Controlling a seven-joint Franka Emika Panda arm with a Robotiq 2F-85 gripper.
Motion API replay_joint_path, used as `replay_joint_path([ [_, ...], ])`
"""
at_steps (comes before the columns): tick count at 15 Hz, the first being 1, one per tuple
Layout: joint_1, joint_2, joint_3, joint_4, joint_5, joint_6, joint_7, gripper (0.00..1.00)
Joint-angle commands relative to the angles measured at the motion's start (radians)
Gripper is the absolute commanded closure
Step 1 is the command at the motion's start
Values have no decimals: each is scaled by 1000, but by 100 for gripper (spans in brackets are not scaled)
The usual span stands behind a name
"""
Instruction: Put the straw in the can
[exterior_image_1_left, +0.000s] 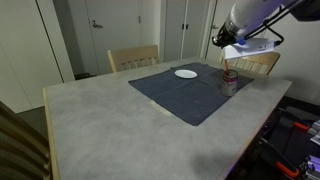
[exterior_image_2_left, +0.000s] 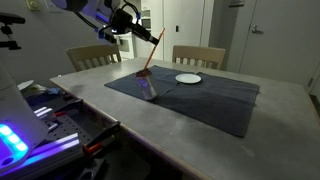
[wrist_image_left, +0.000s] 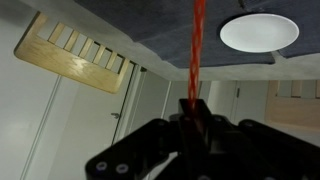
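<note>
The silvery can with red marking leans tilted on the dark blue mat; it also shows in an exterior view. My gripper hangs above the can and is shut on the upper end of the thin red-orange straw. The straw slants down from the gripper to the can's top. I cannot tell whether its tip is inside the opening. In the wrist view the straw runs from the jaws to the top edge. The can is out of that view.
A flat white plate lies on the mat beside the can, also in the other views. Two wooden chairs stand at the grey table's far side. Equipment sits below the table edge.
</note>
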Motion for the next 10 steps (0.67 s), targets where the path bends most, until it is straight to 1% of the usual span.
replay_joint_path([
  [1, -7, 14, 3, 5, 8, -40, 13, 98],
  [10, -29, 23, -27, 19, 4, -72, 14, 98],
])
